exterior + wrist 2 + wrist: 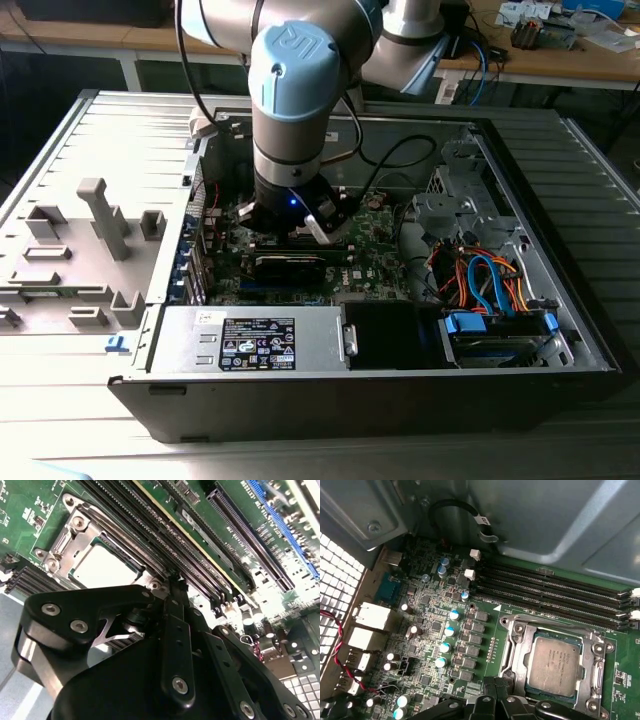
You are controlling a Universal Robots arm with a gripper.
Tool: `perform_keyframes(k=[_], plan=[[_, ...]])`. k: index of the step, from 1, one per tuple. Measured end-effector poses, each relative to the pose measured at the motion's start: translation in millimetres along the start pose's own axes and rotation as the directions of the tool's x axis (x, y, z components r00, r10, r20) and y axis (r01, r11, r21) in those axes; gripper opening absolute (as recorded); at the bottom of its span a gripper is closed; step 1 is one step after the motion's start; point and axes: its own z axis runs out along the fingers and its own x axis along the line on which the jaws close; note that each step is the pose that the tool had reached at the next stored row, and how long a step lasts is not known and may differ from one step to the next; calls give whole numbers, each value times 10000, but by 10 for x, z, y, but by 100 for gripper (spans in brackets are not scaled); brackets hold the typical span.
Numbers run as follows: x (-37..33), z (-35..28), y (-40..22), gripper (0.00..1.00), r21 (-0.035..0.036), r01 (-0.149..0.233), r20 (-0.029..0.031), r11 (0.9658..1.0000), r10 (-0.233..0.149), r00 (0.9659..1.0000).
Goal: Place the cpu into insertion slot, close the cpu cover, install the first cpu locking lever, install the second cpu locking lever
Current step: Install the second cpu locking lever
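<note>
cpu (554, 662) sits in the slot (512, 652) on the green board (485, 615), with the cover (592, 647) down around it, beside the long memory slots (555, 592). arm (290, 100) reaches into the open case (560, 250); the fingers are together.

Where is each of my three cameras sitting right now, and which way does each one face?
Exterior view: off the arm, above one long side of the open computer case, looking down; the arm reaches inside.
First wrist view: on the arm, looking down at the green board; the cpu lies under the cpu cover; black gripper parts at the edge.
Second wrist view: on the arm, low along the board; gripper linkage in front.
Both wrist views share the cpu and cover.
</note>
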Motion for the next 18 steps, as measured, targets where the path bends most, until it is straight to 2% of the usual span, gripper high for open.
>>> perform_keyframes(k=[2, 3, 6, 7, 8, 16, 18], plan=[[0, 2, -1, 11, -10, 1, 1, 10000, -1, 10000], [0, 3, -1, 11, 7, 0, -4, 10000, 0, 10000], [0, 7, -2, 11, 220, -8, -56, 9998, 9, 10000], [1, 2, -1, 11, 370, -16, -95, 9993, 20, 10000], [1, 0, -2, 11, 477, -17, -123, 9989, 23, 9999], [-5, 14, 5, 11, 483, -18, -128, 9988, 24, 9999], [-6, 16, 38, 11, 469, 182, -170, 9987, -175, 9997]])
